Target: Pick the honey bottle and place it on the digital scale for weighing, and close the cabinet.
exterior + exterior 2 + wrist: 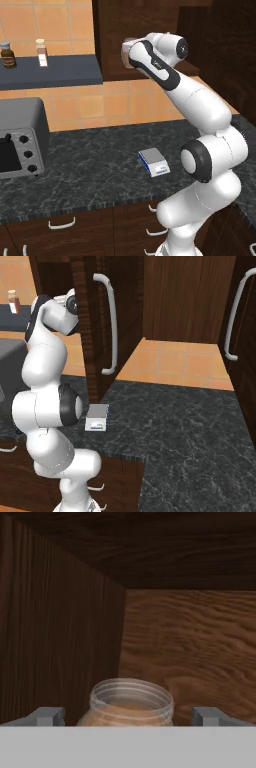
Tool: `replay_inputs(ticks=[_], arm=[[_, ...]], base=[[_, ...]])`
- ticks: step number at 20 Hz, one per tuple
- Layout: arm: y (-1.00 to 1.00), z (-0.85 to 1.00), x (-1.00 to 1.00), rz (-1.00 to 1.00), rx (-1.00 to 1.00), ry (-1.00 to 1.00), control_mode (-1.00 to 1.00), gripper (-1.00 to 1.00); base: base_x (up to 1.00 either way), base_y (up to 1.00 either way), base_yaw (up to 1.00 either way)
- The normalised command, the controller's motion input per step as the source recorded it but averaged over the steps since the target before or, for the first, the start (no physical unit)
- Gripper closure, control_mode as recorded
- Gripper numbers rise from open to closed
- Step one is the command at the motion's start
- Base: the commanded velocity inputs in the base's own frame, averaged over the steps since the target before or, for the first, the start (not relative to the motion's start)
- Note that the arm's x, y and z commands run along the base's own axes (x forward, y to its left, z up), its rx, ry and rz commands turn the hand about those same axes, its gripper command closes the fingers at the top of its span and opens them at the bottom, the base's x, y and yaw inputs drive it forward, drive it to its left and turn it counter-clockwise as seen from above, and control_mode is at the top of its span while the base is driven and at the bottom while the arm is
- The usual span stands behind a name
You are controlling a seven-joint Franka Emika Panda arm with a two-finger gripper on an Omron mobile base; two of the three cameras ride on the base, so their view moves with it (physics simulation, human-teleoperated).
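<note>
Up high in the left base view, the white arm (200, 125) bends from the near right and reaches left into the dark brown cabinet (125, 35), its wrist level with the shelf edge. On the black counter (90, 170), the digital scale (154, 162) sits just left of the arm's elbow.

From the right base view, the cabinet door (92, 326) stands open beside the arm, with the scale near its foot.

Looking along the hand, the honey bottle (131, 704) sits inside the cabinet between the spread fingertips (47, 716) of the gripper (129, 717); whether they touch it cannot be told.
</note>
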Motion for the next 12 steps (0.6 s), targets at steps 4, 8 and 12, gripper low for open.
replay_inputs(ticks=[4, 8, 12], arm=[[0.07, -0.05, 0.06, 0.00, 0.07, 0.02, -1.00, -1.00], [0.03, -0.15, 0.26, 0.00, 0.07, 0.07, -1.00, -1.00], [0.00, -0.01, 0.30, 0.00, 0.01, 0.03, -1.00, -1.00]], base=[[0.00, 0.00, 0.00], [0.00, 0.00, 0.00], [0.00, 0.00, 0.00]])
